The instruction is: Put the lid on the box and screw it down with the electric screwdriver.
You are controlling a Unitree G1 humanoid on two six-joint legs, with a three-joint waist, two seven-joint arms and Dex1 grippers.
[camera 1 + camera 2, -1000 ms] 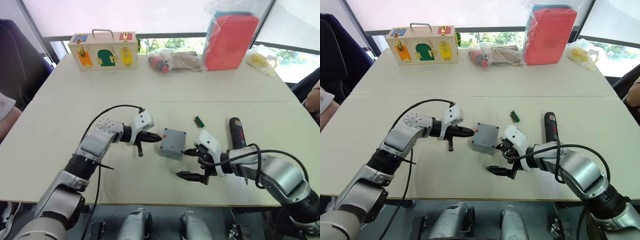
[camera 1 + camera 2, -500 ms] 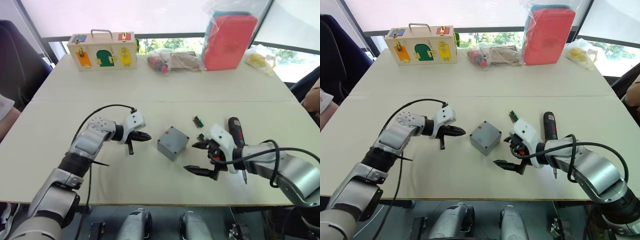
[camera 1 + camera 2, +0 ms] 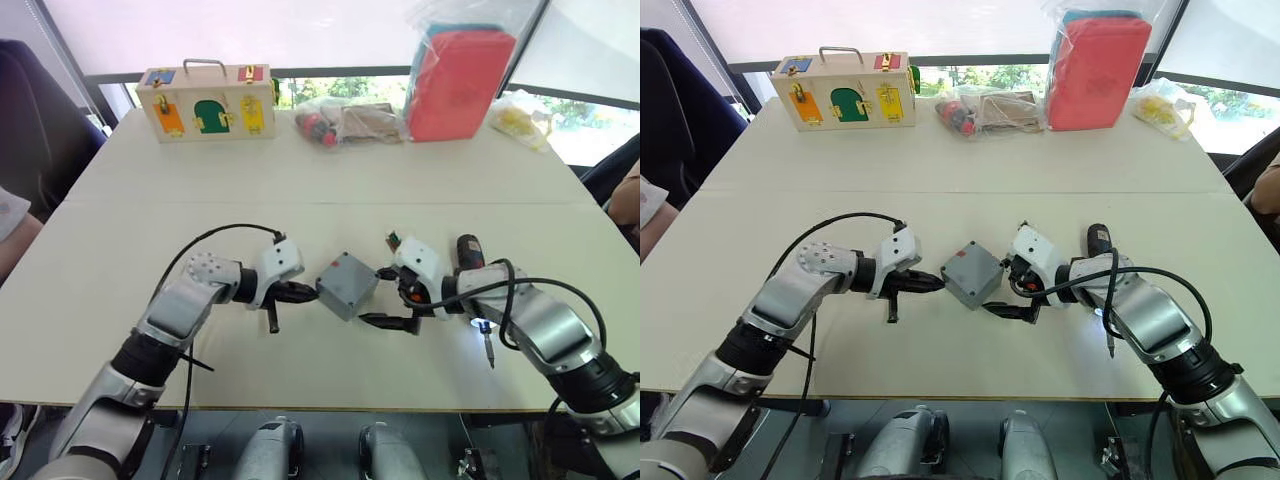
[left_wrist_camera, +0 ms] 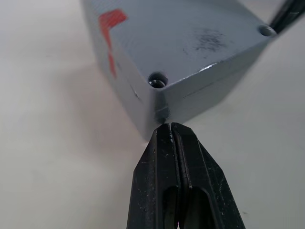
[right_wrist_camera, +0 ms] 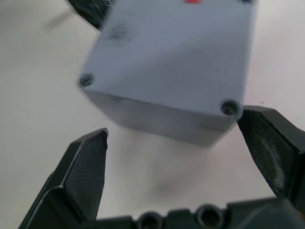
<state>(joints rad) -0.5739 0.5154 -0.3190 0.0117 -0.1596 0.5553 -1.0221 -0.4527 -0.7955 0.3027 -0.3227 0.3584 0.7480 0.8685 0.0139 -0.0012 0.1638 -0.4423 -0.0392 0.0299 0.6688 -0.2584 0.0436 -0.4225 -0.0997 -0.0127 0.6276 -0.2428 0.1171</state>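
Note:
The grey box sits mid-table, turned corner-on, with the lid on top of it; a seam and corner screw holes show. My left gripper is shut, empty, its tip touching the box's left corner. From the right, my right gripper stands open with its fingers either side of the opposite corner, holding nothing. The black electric screwdriver lies on the table behind my right forearm, partly hidden, with a small light glowing at its tip.
A small green part lies just behind the box. Along the far edge stand a wooden latch case, clear bags of parts, a red pack in plastic and a yellow bag. People's sleeves show at both table sides.
Both grippers have closed back in on the box. The left tip now touches its left corner, and the right gripper has moved left to straddle the right corner.

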